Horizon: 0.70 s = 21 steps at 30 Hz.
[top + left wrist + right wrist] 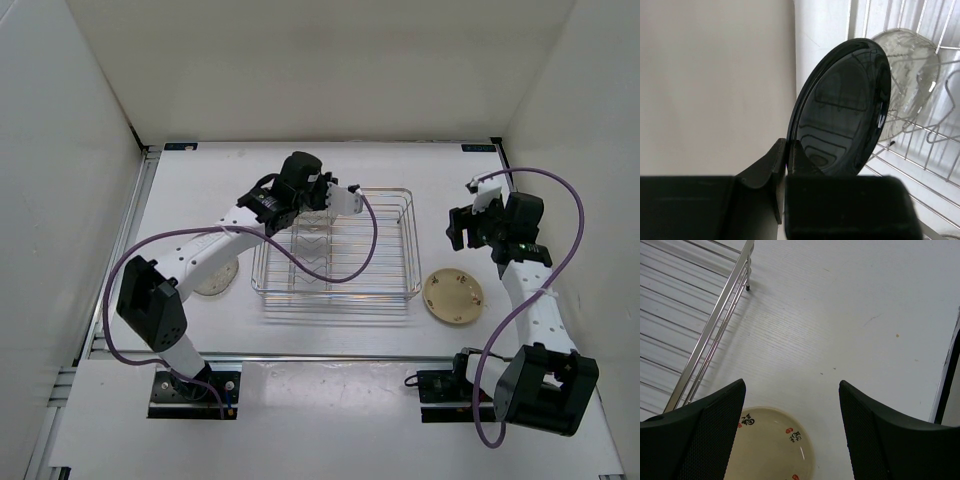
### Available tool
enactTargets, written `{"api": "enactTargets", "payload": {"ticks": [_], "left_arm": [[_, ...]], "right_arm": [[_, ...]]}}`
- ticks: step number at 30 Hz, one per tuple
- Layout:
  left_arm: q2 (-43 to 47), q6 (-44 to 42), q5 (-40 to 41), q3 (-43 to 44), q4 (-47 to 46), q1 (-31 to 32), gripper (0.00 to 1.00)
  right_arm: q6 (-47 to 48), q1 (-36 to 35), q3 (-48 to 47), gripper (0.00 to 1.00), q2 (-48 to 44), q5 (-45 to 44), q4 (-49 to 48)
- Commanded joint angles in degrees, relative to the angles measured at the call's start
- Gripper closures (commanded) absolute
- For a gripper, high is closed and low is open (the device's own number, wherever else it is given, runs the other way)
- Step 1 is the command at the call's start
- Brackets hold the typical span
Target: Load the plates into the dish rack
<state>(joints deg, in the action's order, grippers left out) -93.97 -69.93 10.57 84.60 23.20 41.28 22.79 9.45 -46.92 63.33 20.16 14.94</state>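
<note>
**Black plate at the rack: holdings and hazards**

- Left gripper (786,162): clamped on the lower rim of the glossy black round plate (845,110). The plate stands on edge, tilted, straight ahead of the fingers.
- Just beyond the black plate: a clear glass round plate (912,70), standing upright in the chrome wire dish rack (920,165).
- Right gripper (791,385): jaws wide apart, holding nothing. Beneath it, on the white counter (865,300), lies the cream-yellow round plate with small dark marks (771,445). A rack corner sits ahead and to one side.
- Hazard, as judged: only the rim is gripped, so the black plate may pivot or slip if it snags a wire. With the glass plate this near, a careless descent could knock it.
- Views: only the top camera shows the plain white round plate (215,278), lying beside the left arm well behind its gripper. Only the left wrist camera shows the glass plate clearly.
</note>
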Motion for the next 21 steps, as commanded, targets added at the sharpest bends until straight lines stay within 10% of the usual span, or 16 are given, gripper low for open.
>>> {"api": "enactTargets", "payload": {"ticks": [1,21], "left_arm": [[3.5,-1.3,0.2,-2.5,-1.5,0.3,0.9],[2.4,-4.9,-2.4,-8.5,-5.2,0.3,0.9]], "right_arm": [[-0.9,0.7,0.1,0.21,-0.5,1.5,-1.8],[-1.4,2.3,0.1,0.21,-1.5,3.1,-1.8]]}}
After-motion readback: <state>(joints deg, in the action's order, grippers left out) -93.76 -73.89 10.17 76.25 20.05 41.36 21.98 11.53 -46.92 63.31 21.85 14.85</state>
